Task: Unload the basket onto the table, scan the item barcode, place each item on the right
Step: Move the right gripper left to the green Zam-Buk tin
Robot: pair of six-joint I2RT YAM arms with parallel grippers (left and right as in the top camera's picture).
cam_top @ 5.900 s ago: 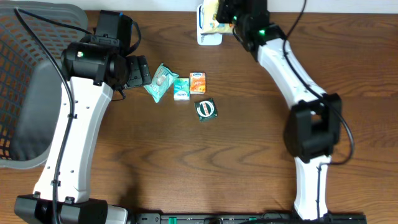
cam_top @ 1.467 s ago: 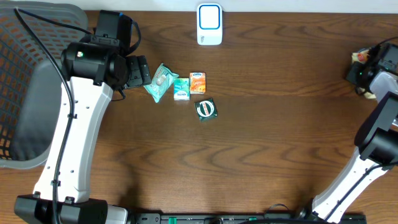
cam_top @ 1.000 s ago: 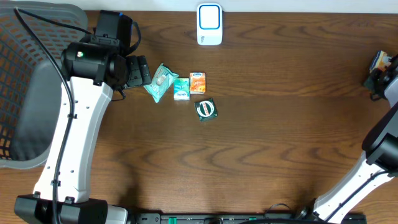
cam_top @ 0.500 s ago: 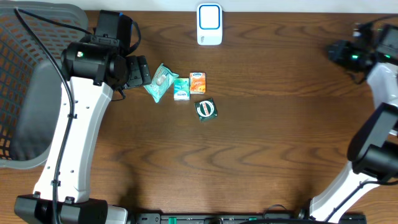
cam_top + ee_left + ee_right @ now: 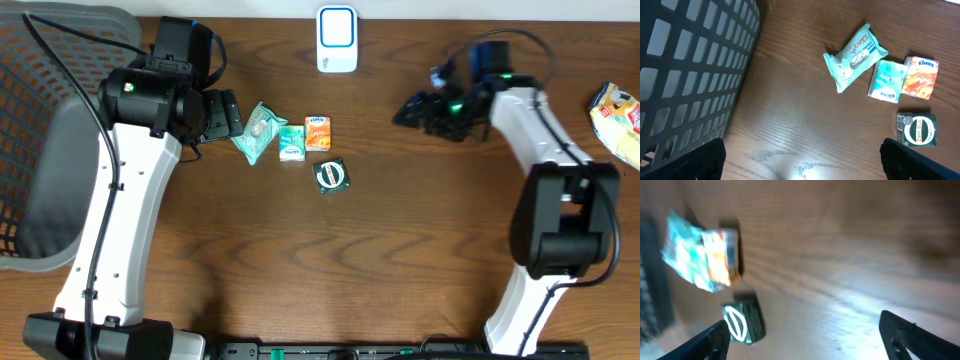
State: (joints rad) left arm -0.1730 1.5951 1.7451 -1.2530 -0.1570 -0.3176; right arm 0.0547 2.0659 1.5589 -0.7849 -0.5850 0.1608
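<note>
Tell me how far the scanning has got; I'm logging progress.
Apparently done: one snack packet lies apart at the right edge. In hand: nothing; the right end effector is open, empty, pointing toward the other items. Left: wipes, green tissues, orange tissues and tin, grouped away from the scanner.

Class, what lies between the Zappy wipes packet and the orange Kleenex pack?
A small teal tissue pack lies there, shown in the overhead and left wrist views.
</note>
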